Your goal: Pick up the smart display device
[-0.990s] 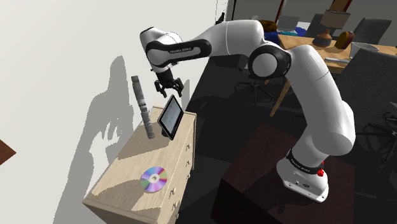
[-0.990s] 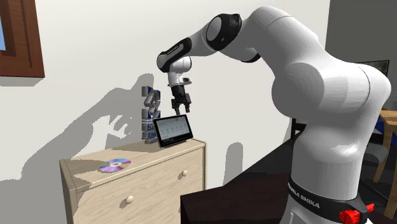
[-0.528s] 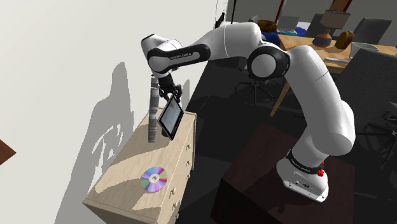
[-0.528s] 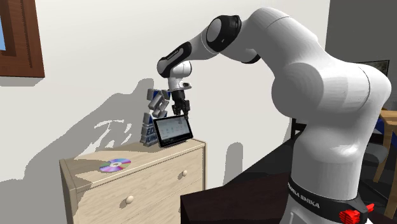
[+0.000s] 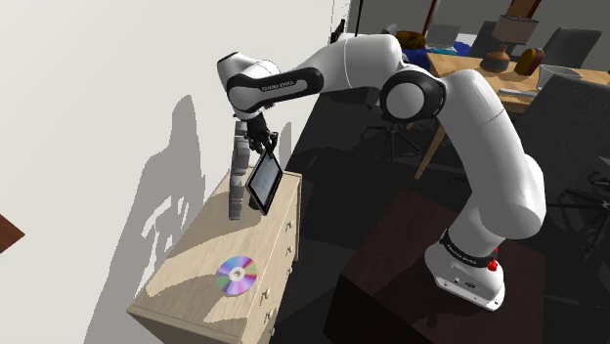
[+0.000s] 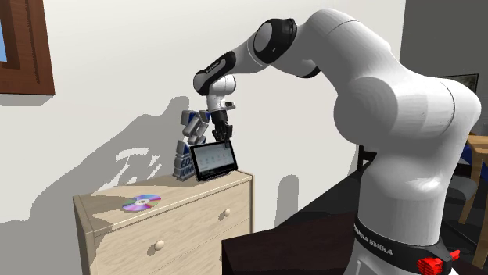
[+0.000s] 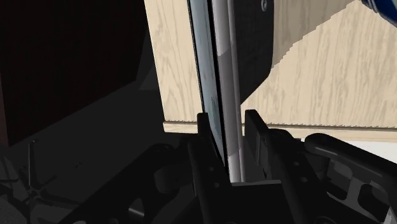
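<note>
The smart display has a black frame around a pale screen; the disc shimmers rainbow over silver; the dresser shows light wood grain; the tower behind seems blue and white; the gripper is black.

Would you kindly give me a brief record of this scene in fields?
surface: light wood dresser with drawers
target: display, standing at one end of the dresser
grasp: pincer not yet shut, astride the display's top edge
lifted: not yet; the display rests on the dresser
behind target: tower of stacked segments, its upper part tilted
also: disc lying flat, apart from the display
</note>
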`<act>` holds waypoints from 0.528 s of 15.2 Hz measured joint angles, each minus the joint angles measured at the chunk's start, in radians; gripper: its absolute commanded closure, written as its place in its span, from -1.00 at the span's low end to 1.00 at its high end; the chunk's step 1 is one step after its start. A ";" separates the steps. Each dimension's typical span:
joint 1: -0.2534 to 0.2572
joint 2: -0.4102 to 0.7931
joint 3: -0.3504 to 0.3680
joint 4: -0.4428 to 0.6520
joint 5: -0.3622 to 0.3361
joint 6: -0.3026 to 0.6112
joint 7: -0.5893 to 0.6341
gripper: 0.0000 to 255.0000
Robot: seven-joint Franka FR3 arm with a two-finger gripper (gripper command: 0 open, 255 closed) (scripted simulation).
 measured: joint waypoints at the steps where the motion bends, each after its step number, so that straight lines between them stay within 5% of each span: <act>1: 0.000 0.001 0.000 0.000 0.000 0.003 0.001 1.00; 8: 0.008 -0.006 0.002 0.055 0.004 -0.068 -0.006 1.00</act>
